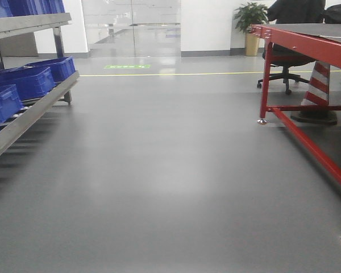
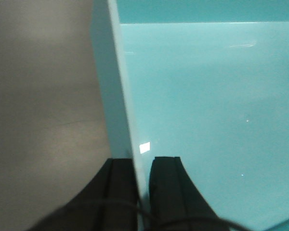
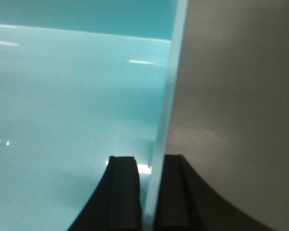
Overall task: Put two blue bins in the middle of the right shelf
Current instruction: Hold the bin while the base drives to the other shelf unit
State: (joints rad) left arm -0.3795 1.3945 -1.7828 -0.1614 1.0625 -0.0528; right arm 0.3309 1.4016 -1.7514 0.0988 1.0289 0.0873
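Note:
A pale sky-blue bin (image 2: 202, 96) fills the left wrist view. My left gripper (image 2: 142, 166) is shut on its left wall, one black finger outside and one inside. In the right wrist view the same pale blue bin (image 3: 72, 106) shows from the other side, and my right gripper (image 3: 150, 163) is shut on its right wall in the same manner. Grey floor shows beyond both walls, so the bin hangs off the ground. Whether one bin or two nested ones are held cannot be told. Neither gripper nor the bin appears in the front view.
A metal shelf rack (image 1: 28, 116) with several royal-blue crates (image 1: 31, 79) stands at the left. A red-framed table (image 1: 307, 42) stands at the right, with a striped cone (image 1: 317, 85) and an office chair (image 1: 284, 65) beyond. Grey floor (image 1: 170, 170) lies between.

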